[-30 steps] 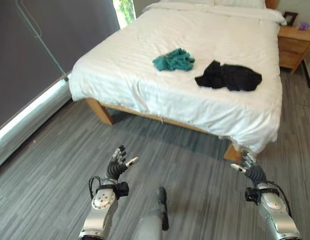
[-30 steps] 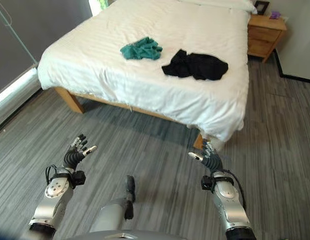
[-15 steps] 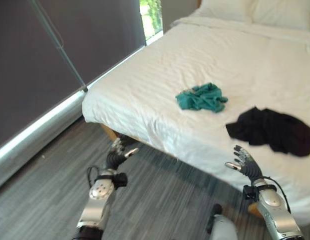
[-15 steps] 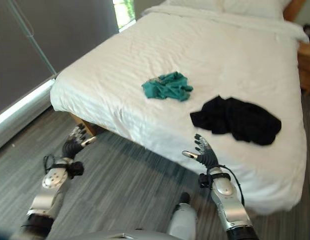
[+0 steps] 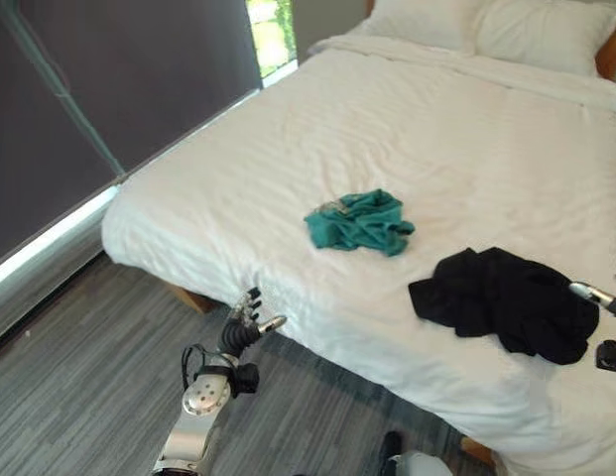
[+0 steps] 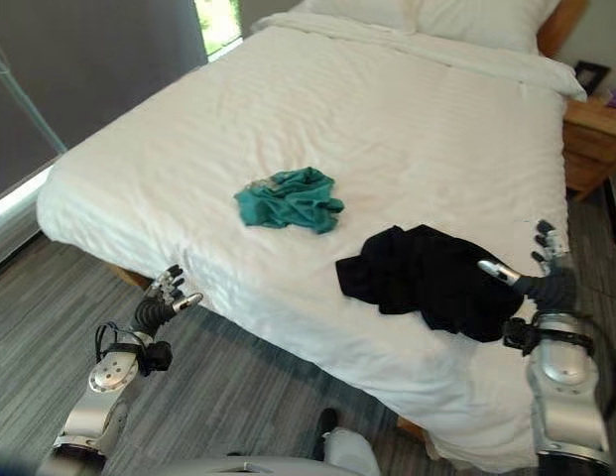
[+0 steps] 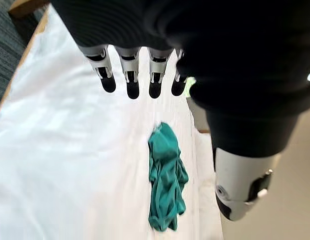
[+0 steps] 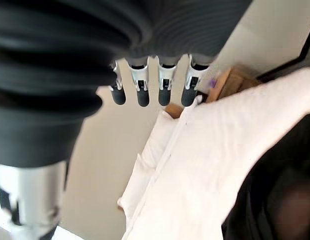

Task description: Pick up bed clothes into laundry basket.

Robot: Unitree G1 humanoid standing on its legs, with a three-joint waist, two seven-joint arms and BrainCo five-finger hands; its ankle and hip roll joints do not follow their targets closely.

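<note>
No writing visible; teal cloth [image 6: 288,198], black garment [image 6: 427,278] on bed [image 6: 387,109].

The right hand [image 5: 607,297] is cut off at the picture's edge; the black garment [image 8: 274,190] is clear, wholly in view

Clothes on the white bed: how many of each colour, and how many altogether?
Crumpled teal cloth garment: 1
Crumpled black cloth garment: 1
Total: 2, both lying loose on the white bed, apart from each other.
</note>
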